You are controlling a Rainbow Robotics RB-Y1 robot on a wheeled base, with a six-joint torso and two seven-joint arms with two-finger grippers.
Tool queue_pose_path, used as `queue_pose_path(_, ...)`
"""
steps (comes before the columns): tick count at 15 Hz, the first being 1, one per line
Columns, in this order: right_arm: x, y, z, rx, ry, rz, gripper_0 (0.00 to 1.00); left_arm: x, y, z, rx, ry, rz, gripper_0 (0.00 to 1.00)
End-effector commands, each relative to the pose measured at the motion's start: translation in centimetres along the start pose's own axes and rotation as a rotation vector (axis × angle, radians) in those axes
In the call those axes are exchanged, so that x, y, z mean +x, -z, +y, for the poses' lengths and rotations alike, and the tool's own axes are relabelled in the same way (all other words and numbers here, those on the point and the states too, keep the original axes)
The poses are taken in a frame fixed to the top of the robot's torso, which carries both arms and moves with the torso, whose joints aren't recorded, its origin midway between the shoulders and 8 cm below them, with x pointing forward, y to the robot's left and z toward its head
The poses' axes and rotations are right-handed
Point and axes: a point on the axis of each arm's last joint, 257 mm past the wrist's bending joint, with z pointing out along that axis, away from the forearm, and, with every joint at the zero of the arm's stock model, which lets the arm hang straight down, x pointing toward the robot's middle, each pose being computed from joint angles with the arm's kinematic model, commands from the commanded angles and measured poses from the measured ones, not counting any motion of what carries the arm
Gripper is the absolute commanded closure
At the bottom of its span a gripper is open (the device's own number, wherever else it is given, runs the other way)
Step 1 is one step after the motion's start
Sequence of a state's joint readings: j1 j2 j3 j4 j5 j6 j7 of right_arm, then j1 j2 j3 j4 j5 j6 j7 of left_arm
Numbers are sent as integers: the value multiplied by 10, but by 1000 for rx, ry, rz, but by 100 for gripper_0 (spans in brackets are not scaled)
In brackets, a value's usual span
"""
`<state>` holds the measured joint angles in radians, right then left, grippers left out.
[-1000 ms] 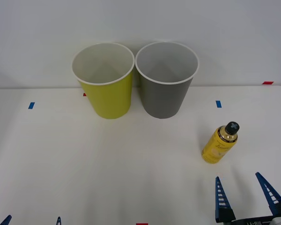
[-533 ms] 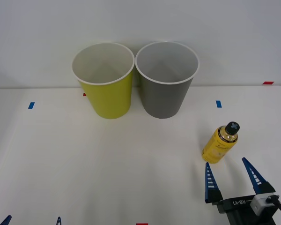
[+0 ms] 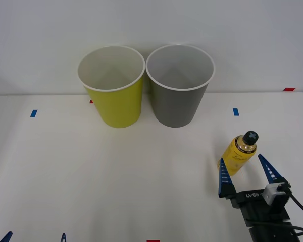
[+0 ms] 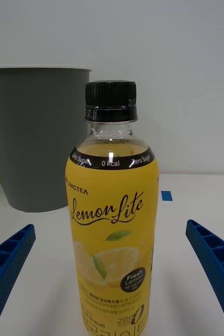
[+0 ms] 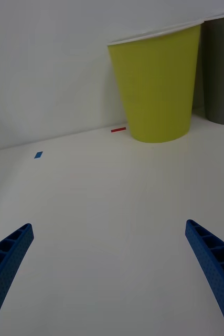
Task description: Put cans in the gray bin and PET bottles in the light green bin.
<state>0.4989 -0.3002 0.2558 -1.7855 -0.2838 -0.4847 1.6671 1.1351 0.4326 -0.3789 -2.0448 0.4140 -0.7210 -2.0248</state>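
A small yellow PET bottle (image 3: 238,153) with a black cap stands upright on the white table (image 3: 141,166), right of centre. My right gripper (image 3: 241,159) is open, its blue fingers (image 4: 7,262) flanking the bottle's (image 4: 112,236) lower body without touching it. The light green bin (image 3: 113,88) and the gray bin (image 3: 179,88) stand side by side at the back by the wall. My left gripper (image 3: 34,238) waits open at the near left edge, facing the light green bin (image 5: 156,89). Cans are out of view.
Small blue tape marks (image 3: 34,113) (image 3: 236,112) and red ones (image 3: 289,89) lie on the table. The wall rises right behind the bins. Open tabletop stretches between the bottle and the bins.
My right gripper has moved forward from the table's near edge until its open fingers flank the bottle. The bottle, the bins and the left arm have not moved.
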Motion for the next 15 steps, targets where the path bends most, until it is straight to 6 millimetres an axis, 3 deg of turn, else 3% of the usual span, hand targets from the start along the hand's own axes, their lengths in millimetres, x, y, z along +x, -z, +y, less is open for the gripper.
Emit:
queue_pose_path(1,-1,-20,-1,11,-7,13,0,0,0,0,0,0,0,0)
queue_pose_path(8,-9,-43,-7,28,-9,2,0,0,0,0,0,0,0,0)
queue_pose_path(9,-9,-43,-7,28,-10,2,44,0,0,0,0,0,0,0)
queue_pose_path(10,-9,-42,-7,29,-15,4,76,0,0,0,0,0,0,0)
queue_pose_path(15,-9,-42,-8,37,-27,4,82,0,0,0,0,0,0,0)
